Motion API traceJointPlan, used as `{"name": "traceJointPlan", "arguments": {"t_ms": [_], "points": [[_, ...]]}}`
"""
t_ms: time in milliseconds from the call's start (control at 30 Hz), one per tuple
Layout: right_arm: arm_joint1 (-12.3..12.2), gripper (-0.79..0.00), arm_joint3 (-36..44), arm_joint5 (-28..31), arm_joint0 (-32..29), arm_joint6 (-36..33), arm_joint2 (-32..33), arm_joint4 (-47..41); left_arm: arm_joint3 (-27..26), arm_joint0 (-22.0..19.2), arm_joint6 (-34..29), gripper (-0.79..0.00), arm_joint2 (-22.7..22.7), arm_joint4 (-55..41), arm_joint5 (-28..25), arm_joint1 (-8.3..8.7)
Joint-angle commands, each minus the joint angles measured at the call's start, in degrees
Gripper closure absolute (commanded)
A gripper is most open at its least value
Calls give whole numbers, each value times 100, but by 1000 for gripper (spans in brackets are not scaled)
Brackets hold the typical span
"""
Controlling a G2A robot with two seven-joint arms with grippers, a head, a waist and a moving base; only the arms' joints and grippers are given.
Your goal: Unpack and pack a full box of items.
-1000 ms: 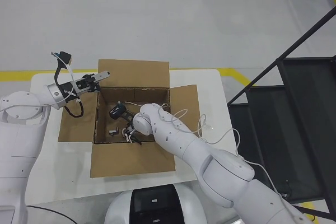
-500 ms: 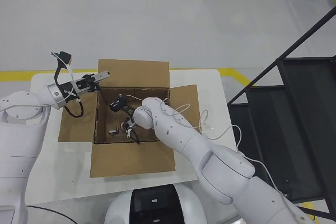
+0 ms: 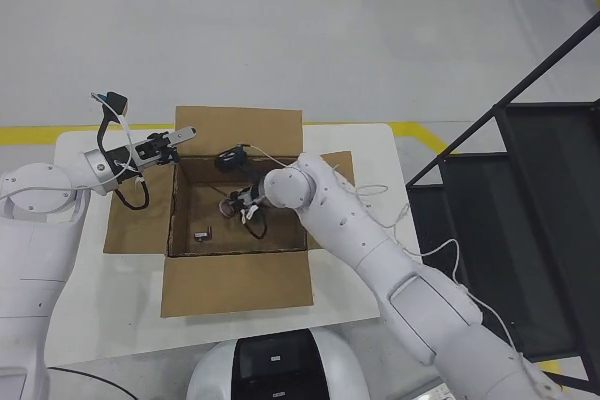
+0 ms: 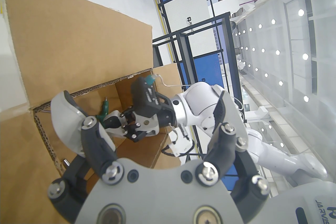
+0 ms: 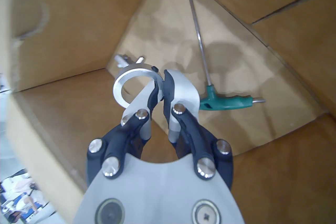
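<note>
Inside the cardboard box [image 3: 236, 284], a metal ring [image 5: 137, 70] is pinched by its rim in the right tool [image 5: 161, 89], above the green key [image 5: 225, 103], probably for taking out. The left tool [image 3: 183, 134] is seen open beside the box edge, out of the way.

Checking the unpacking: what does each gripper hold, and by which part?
Right gripper pinches the metal ring by its rim; left gripper is open, holding nothing.

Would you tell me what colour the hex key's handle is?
The handle is green; the right wrist view shows it best.
</note>
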State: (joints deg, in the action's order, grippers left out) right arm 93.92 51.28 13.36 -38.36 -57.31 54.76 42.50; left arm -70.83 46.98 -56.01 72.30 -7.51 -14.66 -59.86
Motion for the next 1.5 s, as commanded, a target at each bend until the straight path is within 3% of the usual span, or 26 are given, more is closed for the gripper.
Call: {"name": "traceJointPlan", "arguments": {"t_ms": [0, 200, 467, 733, 1467], "points": [[-171, 0, 906, -28, -418, -442, 412, -125, 0, 0, 0, -785, 0, 0, 0, 0], [-512, 0, 3183, -271, -1642, -1290, 1307, -424, 0, 0, 0, -785, 0, 0, 0, 0], [-731, 0, 4537, -632, -2563, -1293, 2297, -1288, 0, 0, 0, -785, 0, 0, 0, 0], [-850, 0, 5007, -942, -3359, -1273, 2679, -2333, 0, 0, 0, -785, 0, 0, 0, 0], [-882, 0, 5037, -905, -3439, -1196, 2749, -2340, 0, 0, 0, -785, 0, 0, 0, 0]]}}
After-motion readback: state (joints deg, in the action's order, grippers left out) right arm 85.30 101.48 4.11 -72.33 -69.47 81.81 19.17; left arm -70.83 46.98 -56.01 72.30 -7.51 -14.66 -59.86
